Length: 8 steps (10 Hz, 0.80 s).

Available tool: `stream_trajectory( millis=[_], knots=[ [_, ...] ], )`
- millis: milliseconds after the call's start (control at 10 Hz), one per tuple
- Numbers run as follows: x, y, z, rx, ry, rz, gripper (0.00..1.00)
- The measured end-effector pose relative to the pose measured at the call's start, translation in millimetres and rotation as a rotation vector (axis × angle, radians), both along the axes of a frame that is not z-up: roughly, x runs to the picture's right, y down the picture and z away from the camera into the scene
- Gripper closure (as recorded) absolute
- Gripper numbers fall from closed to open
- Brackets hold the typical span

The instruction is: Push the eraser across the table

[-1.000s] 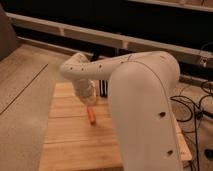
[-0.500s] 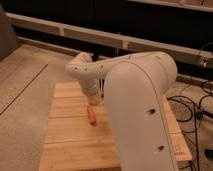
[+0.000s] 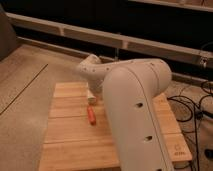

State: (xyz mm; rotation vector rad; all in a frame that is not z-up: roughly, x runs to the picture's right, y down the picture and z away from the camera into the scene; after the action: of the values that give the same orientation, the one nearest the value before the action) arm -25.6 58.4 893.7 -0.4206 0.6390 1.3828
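The table point(image 3: 70, 140) is a light honey-coloured wooden top of wide planks, in the middle of the camera view. A small orange-red elongated thing point(image 3: 91, 115), which may be the eraser, lies on it left of centre. My gripper point(image 3: 91, 96) hangs down from the white wrist at the table's far part, just beyond the orange-red thing and a little apart from it. My big white arm point(image 3: 135, 110) covers the table's right half and hides most of the gripper.
Grey floor point(image 3: 25, 85) lies to the left of the table. A dark wall with a pale rail point(image 3: 75, 32) runs behind. Black cables point(image 3: 192, 107) lie on the floor at the right.
My wrist and gripper have shifted slightly to the right over the far part of the table. The orange-red thing has stayed where it was.
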Motion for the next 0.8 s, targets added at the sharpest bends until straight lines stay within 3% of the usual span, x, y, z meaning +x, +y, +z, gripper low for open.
stream_trajectory(
  millis=[300,800],
  knots=[
    [-6.6,4.1,30.8,-0.001,-0.103,0.020,1.00],
    [21.0,12.3,56.9,-0.037,-0.180,0.012,1.00]
  ],
)
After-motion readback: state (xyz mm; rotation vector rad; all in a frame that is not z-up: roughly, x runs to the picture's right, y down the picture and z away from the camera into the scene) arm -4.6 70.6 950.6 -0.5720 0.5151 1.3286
